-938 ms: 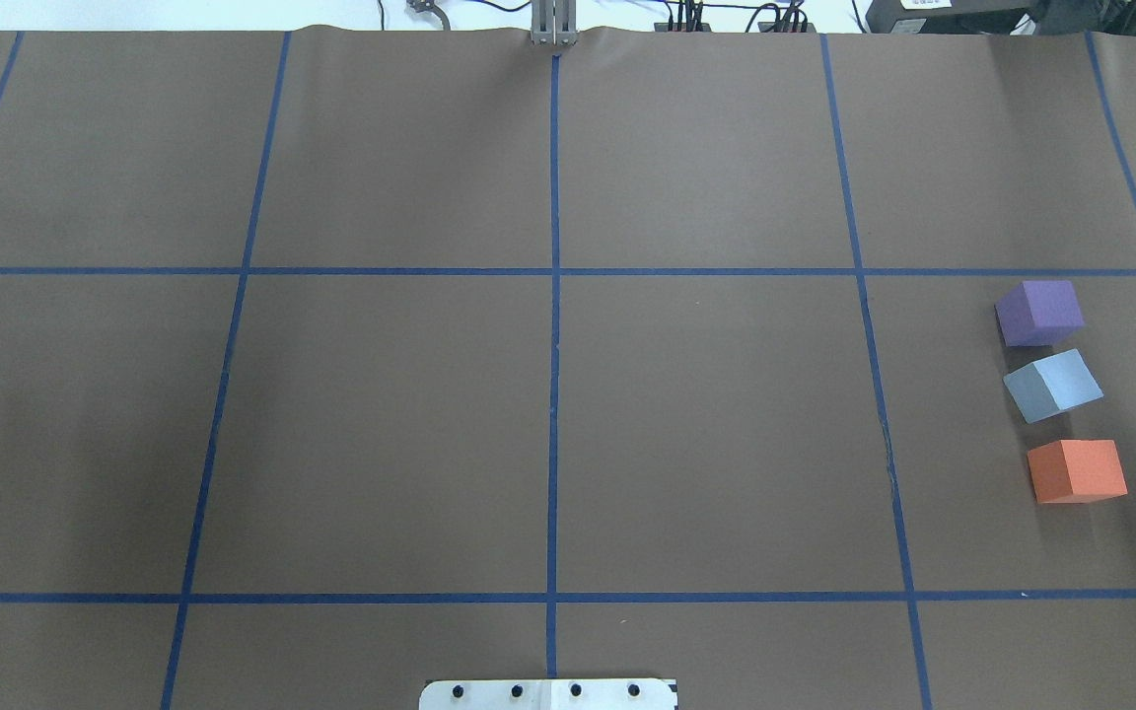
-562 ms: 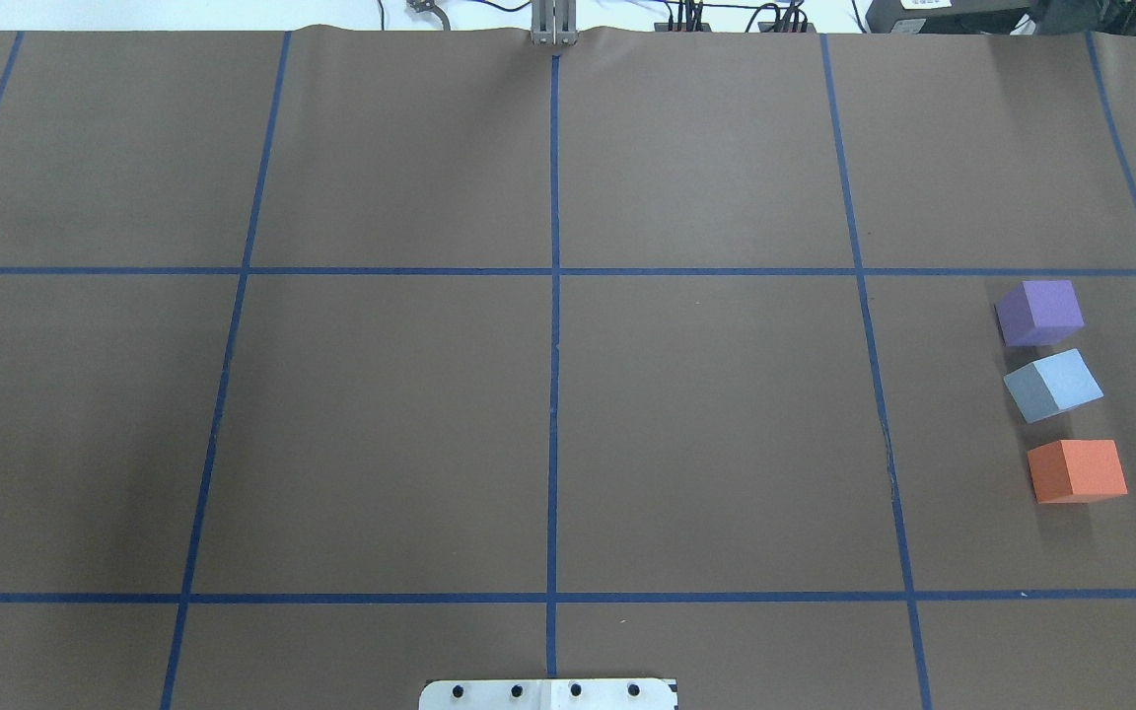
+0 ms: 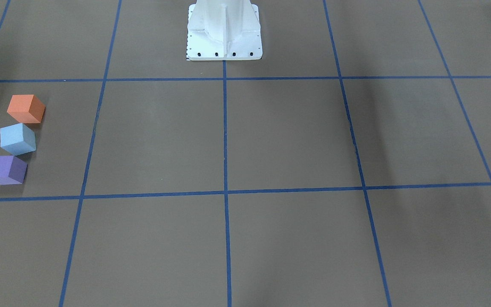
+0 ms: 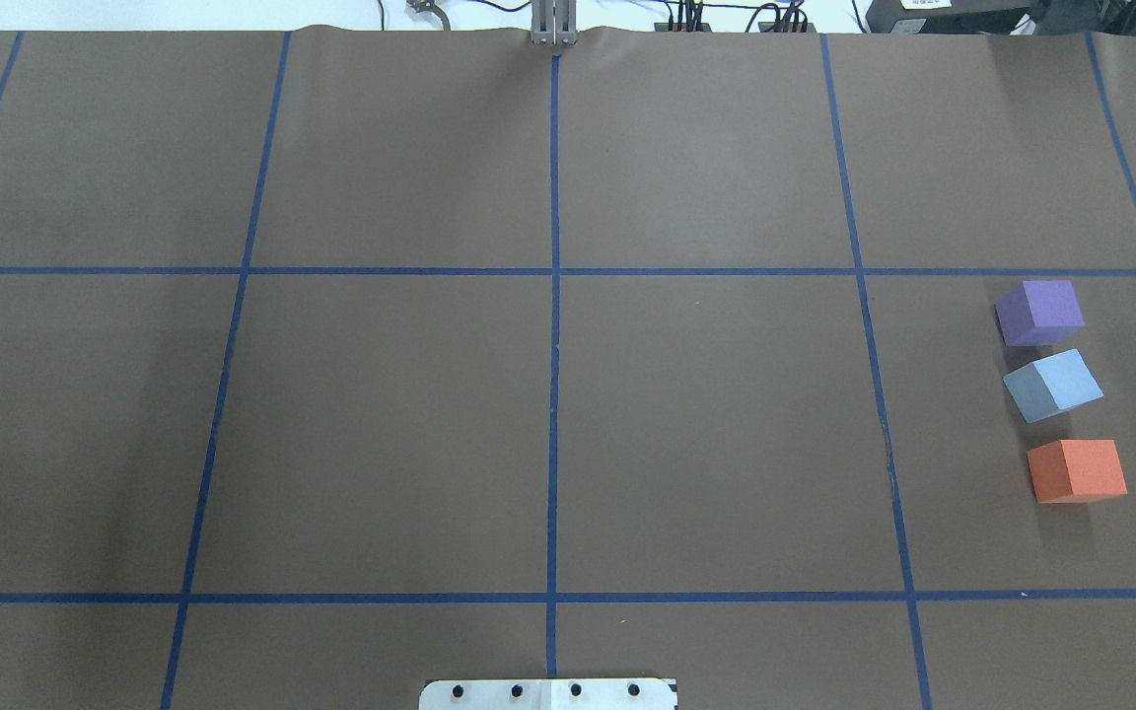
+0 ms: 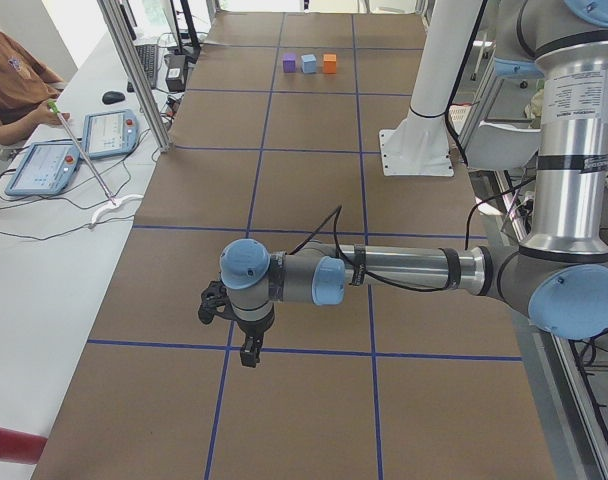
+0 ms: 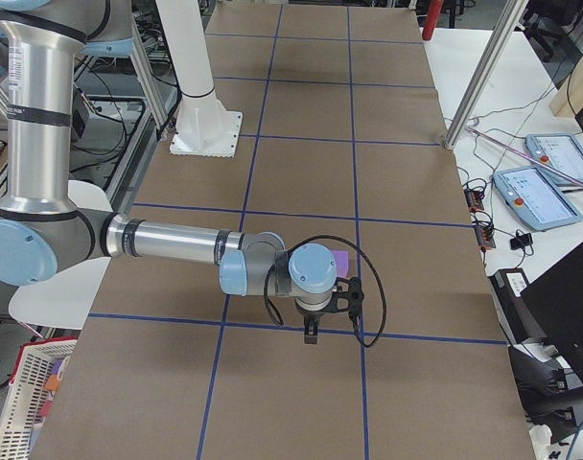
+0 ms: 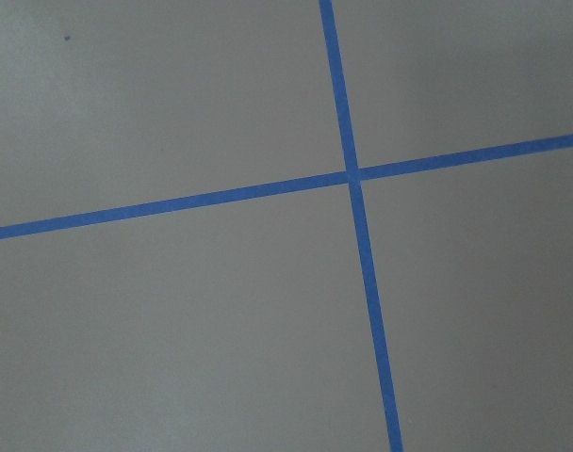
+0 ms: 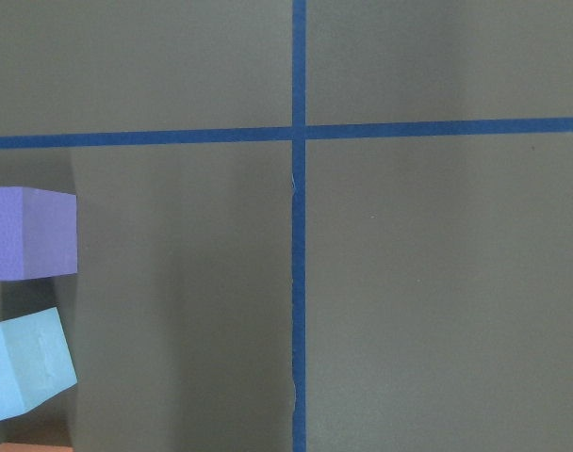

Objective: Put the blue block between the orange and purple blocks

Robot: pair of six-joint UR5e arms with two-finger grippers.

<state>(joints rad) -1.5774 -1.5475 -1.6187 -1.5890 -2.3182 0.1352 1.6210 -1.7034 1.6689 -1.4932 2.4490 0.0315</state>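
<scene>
So all three cubes sit in a short row close to the worktop's (image 4: 706, 414) edge on the robot's right, about halfway between the near and far edges. The blue block (image 4: 1053, 385) is the middle one. The purple block (image 4: 1039, 313) is on its far side and the orange block (image 4: 1077, 471) is on the side nearer the robot's base. Blue is turned at an angle, while the other two sit roughly square to the blue tape grid (image 4: 554, 394). The right wrist view shows a thin gap between blue and purple, so they're just beside each other, not touching. There's a slightly bigger gap between blue and orange.

Nothing is holding any of them. The right gripper (image 6: 311, 335) points down at the paper near a tape line at that same end of the table, and a bit of purple peeks out behind its wrist. It only shows up in the side view, so I honestly can't tell how wide its fingers are. Same story for the left gripper (image 5: 248, 358): it's well away at the opposite end of the worktop, pointing down near a tape line, finger spacing impossible to tell.
</scene>
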